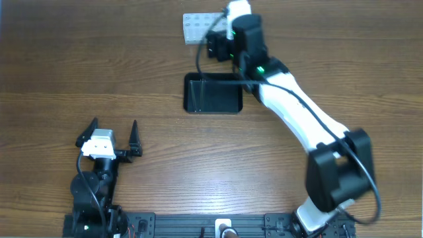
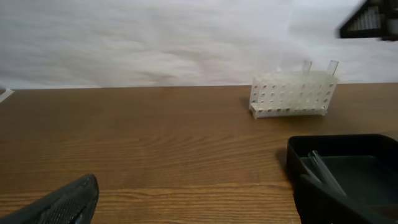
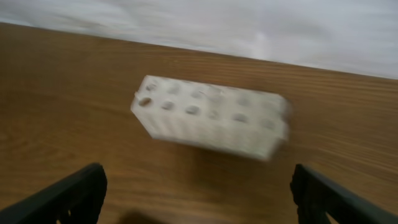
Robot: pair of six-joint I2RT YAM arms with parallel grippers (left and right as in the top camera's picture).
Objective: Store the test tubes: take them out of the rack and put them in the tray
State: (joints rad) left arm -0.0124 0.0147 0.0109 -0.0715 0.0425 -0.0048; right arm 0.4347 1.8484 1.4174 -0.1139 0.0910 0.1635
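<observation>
Rack (image 1: 200, 28) sits at the far middle of the table (image 1: 79, 59), with the tray (image 1: 192, 99) just in front of it, nearer the arm bases. Two test tubes (image 2: 333, 66) stand upright at one end of the rack; further tubes (image 2: 323, 173) lie inside the tray. Right gripper (image 1: 217, 46) is over the rack; left gripper (image 1: 114, 127) is near its base, well left of the tray.

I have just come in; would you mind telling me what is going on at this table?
The right gripper, open, hangs above the white rack at the far side of the table. Two test tubes stand in the rack, and some tubes already lie in the black tray in front of it. The left gripper is open near its base, holding nothing.
</observation>
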